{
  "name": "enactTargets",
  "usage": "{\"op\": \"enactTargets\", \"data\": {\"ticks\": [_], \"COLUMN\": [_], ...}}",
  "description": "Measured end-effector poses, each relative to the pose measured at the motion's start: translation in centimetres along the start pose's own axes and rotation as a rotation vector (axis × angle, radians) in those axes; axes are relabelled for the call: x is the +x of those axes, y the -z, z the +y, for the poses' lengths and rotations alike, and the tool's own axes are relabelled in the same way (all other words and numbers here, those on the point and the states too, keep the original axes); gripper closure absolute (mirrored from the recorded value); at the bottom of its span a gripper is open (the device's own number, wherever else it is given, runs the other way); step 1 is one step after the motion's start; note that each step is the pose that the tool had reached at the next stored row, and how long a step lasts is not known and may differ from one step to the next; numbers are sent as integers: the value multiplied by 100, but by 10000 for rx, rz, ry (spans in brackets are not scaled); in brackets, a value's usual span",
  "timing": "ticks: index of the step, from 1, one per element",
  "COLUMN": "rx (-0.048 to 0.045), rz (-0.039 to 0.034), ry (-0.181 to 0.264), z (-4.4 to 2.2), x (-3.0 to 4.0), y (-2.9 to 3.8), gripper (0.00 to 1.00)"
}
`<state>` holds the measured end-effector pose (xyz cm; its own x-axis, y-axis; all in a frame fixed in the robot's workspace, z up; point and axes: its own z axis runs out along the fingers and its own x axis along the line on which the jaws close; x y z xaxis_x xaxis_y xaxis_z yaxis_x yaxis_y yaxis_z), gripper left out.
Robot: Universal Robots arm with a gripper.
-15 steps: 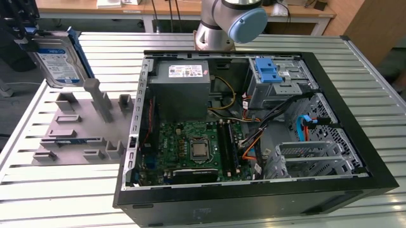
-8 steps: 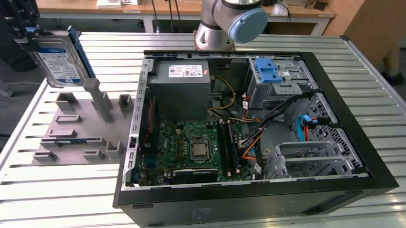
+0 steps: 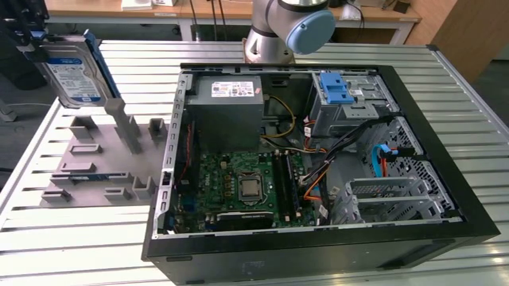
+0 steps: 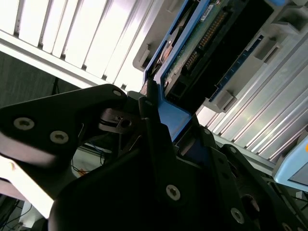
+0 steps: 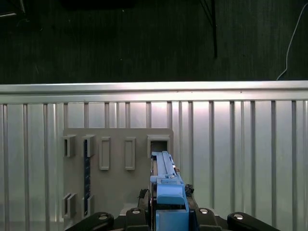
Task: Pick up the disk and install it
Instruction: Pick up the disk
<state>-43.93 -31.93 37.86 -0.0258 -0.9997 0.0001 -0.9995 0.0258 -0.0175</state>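
Note:
The disk [image 3: 73, 74], silver with a white-and-blue label and a blue carrier frame, hangs upright in the air at the exterior view's far left, above the grey holder plate [image 3: 95, 173]. My gripper [image 3: 30, 37] is shut on its upper end. In the first wrist view the disk [image 5: 165, 180] is seen edge-on, its blue frame held by the gripper [image 5: 168, 214], over an empty slot of the plate [image 5: 115, 192]. The second wrist view shows the disk's green circuit-board side [image 4: 202, 41] and blue frame running into the gripper [image 4: 166, 122].
An open black computer case [image 3: 445, 196] lies flat to the exterior view's right of the plate, holding a grey power-supply box [image 3: 229, 113], motherboard [image 3: 247, 185] and a drive cage with a light-blue latch [image 3: 335, 88]. The arm's base [image 3: 278, 30] stands behind it. Slatted metal table [image 3: 71, 238] all around.

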Motion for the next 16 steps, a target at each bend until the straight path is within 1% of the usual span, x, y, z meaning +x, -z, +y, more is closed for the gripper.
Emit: {"op": "enactTargets", "data": {"ticks": [16], "rx": [75], "rz": [-2], "ry": [-1], "z": [-2], "x": [0], "y": [110], "gripper": [64]}}
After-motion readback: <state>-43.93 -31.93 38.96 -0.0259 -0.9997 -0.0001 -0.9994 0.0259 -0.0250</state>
